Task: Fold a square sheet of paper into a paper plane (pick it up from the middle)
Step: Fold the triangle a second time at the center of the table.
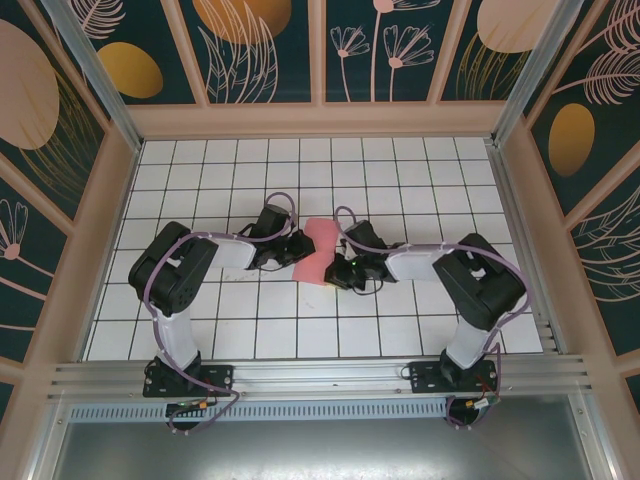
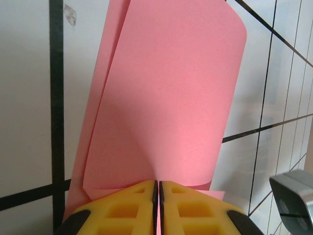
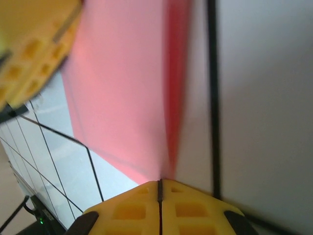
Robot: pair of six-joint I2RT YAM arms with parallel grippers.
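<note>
Jaws together, my left gripper (image 2: 157, 185) and right gripper (image 3: 160, 183) pinch the square sheet of paper (image 1: 321, 250) between them, its length running near-far

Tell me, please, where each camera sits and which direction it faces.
Top external: above and behind the bases, looking down at the table; left arm and right arm meet at the paper.
Left wrist: on the left arm, facing along its shut yellow jaws onto the curled paper.
Right wrist: on the right arm, facing along its shut jaws onto the paper, blurred.
Shared: both wrist views see the paper.
</note>
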